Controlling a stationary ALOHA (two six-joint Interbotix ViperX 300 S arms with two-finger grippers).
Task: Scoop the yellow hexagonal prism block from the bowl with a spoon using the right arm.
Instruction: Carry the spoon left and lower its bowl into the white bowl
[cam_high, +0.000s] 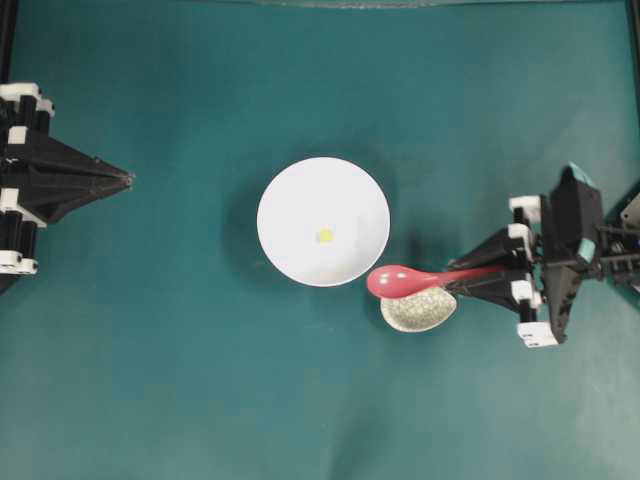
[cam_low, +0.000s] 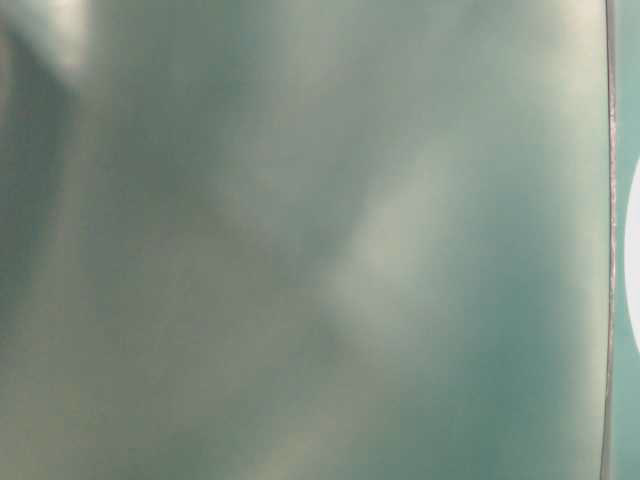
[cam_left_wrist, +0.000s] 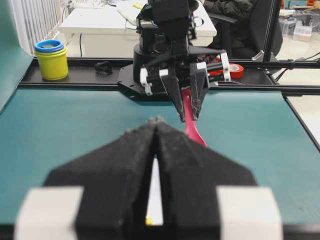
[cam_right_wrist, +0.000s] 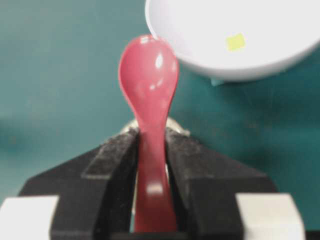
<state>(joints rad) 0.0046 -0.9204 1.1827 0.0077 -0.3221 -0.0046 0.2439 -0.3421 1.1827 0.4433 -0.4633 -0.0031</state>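
Note:
The white bowl (cam_high: 285, 190) stands mid-table with the tiny yellow hexagonal prism block (cam_high: 325, 235) lying at its centre. My right gripper (cam_high: 490, 278) is shut on the handle of the pink-red spoon (cam_high: 400, 281). The scoop points left and sits just outside the bowl's lower right rim. In the right wrist view the spoon (cam_right_wrist: 149, 75) sticks out from between the fingers of the gripper (cam_right_wrist: 151, 132), with the bowl (cam_right_wrist: 200, 30) and block (cam_right_wrist: 235, 41) ahead to the right. My left gripper (cam_high: 128, 180) is shut and holds nothing, at the left edge.
A speckled off-white spoon rest (cam_high: 420, 312) lies under and just below the scoop. Beyond the table's far rail, the left wrist view shows a yellow cup (cam_left_wrist: 51, 60) and a red tape roll (cam_left_wrist: 235, 71). The table-level view is a blur.

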